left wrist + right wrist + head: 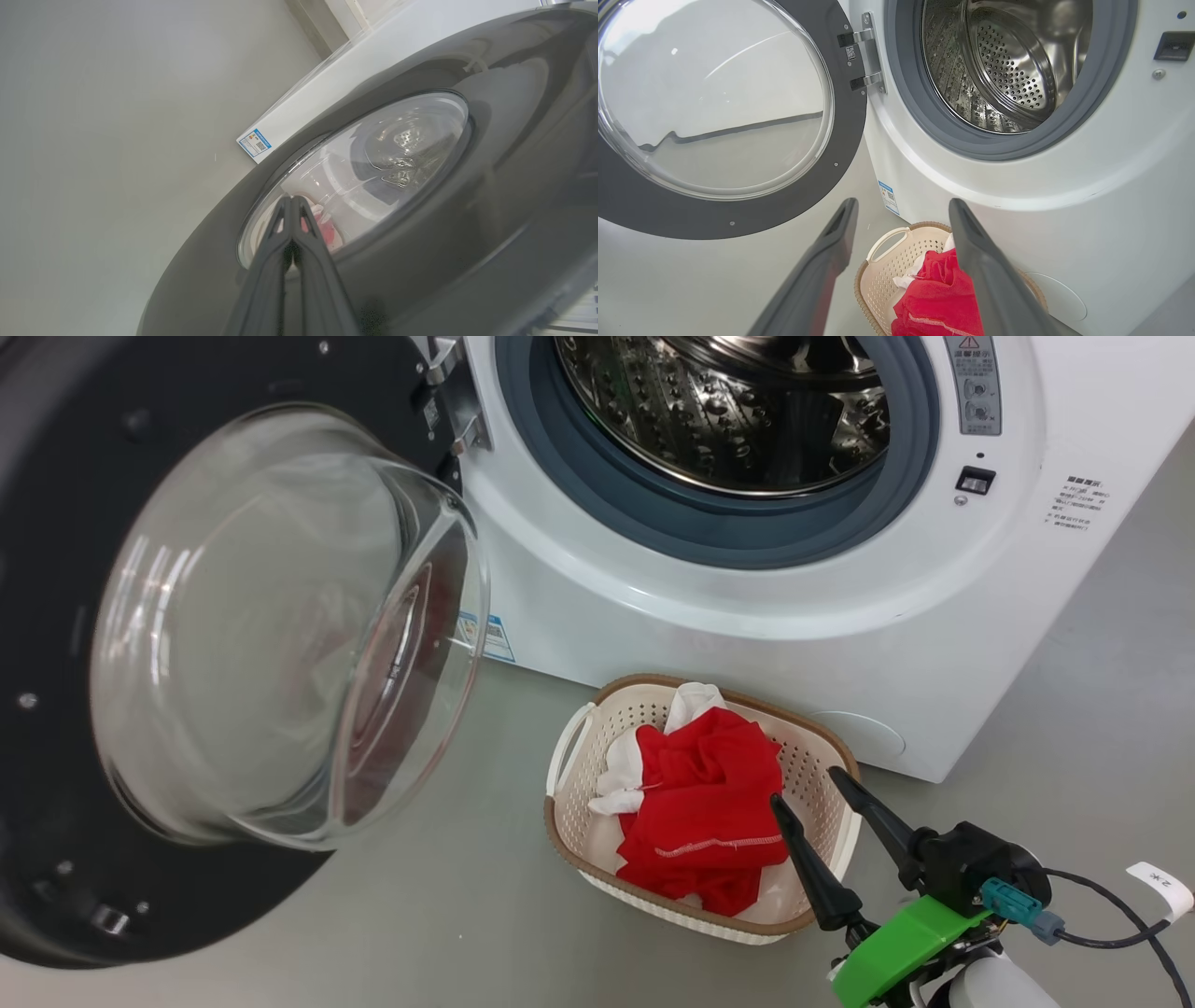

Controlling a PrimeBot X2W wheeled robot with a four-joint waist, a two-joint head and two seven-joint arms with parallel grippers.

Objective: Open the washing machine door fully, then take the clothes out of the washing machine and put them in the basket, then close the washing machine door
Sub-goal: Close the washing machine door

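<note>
**Door open, red clothes in the basket**

My right gripper [805,787] has its two fingers wide apart and nothing is between them. In the head view it hangs over the right edge of the basket [571,775], with the tips pointing toward the washing machine [747,644]. In the right wrist view I look between these fingers down on the basket rim and on the clothes [709,803].

The clothes are a red bundle with some white cloth on its left side. They lie inside the basket and fill most of it, and the white part reaches up to the far rim. The basket stands on the floor [420,896], just beside the front of the washing machine and below its round opening, a little to the right of the blue label [495,637].

The door [280,625] is swung out to the left on its hinge [448,392], so its glass bowl faces my head camera. Behind the grey gasket [653,513] the steel drum [728,411] is visible.

My left gripper [292,200] has its fingers pressed together. It is at the outer side of the door, with the tips at the lower edge of the glass. I cannot tell if they touch it
</note>
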